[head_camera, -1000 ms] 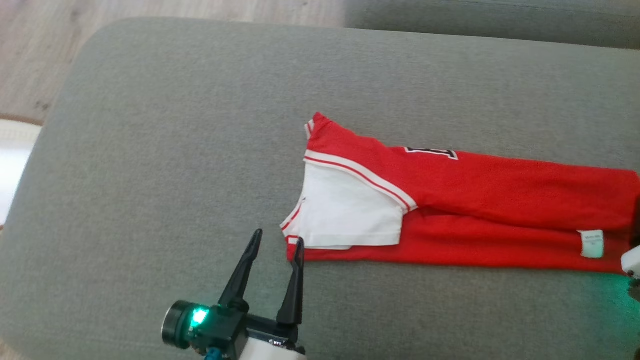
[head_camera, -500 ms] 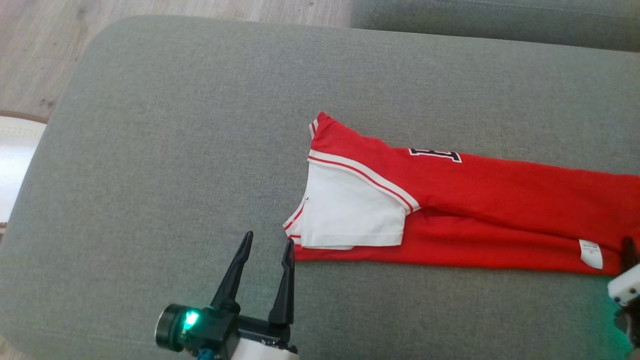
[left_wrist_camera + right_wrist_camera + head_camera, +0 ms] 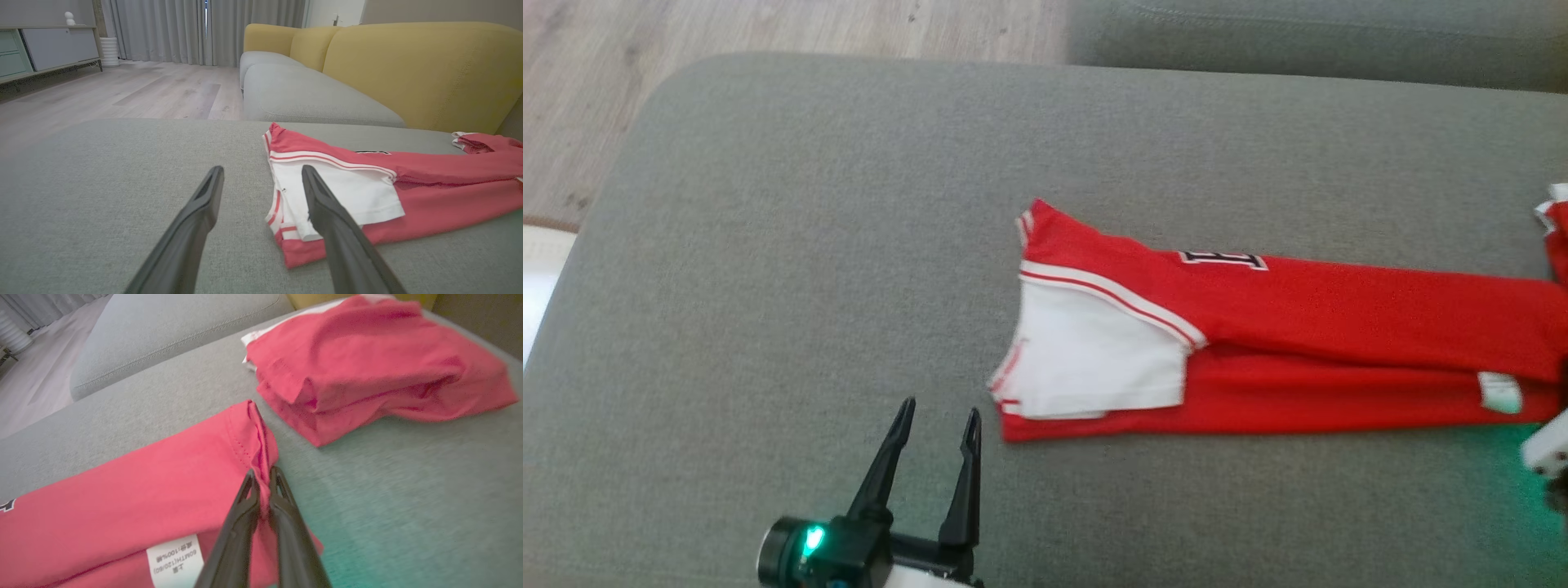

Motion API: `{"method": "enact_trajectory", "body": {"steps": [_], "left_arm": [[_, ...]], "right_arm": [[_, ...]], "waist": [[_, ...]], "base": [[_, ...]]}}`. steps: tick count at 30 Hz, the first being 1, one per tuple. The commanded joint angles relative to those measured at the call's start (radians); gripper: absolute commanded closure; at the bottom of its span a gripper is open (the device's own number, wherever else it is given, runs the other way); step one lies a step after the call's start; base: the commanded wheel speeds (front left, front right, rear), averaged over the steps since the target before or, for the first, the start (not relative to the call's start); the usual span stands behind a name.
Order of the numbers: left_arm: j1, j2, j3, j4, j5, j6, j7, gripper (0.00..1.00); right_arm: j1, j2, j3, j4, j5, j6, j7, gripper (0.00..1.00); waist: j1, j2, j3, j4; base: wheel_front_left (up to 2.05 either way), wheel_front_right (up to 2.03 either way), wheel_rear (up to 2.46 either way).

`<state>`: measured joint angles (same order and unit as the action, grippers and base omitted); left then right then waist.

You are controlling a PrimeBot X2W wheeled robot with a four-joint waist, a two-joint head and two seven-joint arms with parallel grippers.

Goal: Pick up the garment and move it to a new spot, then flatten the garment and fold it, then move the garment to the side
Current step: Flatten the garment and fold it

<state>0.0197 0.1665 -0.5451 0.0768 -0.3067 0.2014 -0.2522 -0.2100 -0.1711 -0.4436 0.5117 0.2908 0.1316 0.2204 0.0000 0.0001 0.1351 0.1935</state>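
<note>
The right gripper (image 3: 263, 484) had closed its jaws on the edge of the red garment (image 3: 122, 490), which lay flat on the grey cushion (image 3: 768, 245). The left gripper (image 3: 939, 407) stood wide open and empty, just beside the white sleeve (image 3: 1094, 359). One second before, the right jaws were open, and the left gripper was at the garment's corner. The head view cut off most of the right gripper.

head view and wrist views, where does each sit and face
Head: on the head, looking down at the red garment on the grey cushion; open left tool at lower left.
Left wrist: along the left tool, toward the garment's white-sleeve end.
Right wrist: along the right tool, shut on the garment's edge.
All share the garment.
</note>
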Motion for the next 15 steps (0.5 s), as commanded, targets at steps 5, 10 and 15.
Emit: {"method": "enact_trajectory", "body": {"steps": [5,10,15], "left_arm": [[0.0,-0.014,0.054,-0.016,0.015,-0.015,-0.01,0.0],[0.004,-0.023,0.068,-0.007,0.021,-0.027,-0.01,0.0],[0.001,-0.037,0.068,0.008,0.024,-0.046,-0.01,0.0]], "right_arm": [[0.009,-0.108,-0.007,-0.087,0.041,-0.001,0.032,1.0],[0.0,-0.088,0.039,-0.215,0.152,-0.001,0.079,1.0],[-0.005,0.004,0.139,-0.391,0.248,-0.001,0.116,1.0]], "waist": [[0.0,-0.0001,-0.02,-0.026],[0.0,-0.0001,-0.021,-0.037],[0.0,-0.0001,-0.026,-0.027]], "base": [[0.0,0.0,0.0],[0.0,0.0,0.0],[0.0,0.0,0.0]]}}
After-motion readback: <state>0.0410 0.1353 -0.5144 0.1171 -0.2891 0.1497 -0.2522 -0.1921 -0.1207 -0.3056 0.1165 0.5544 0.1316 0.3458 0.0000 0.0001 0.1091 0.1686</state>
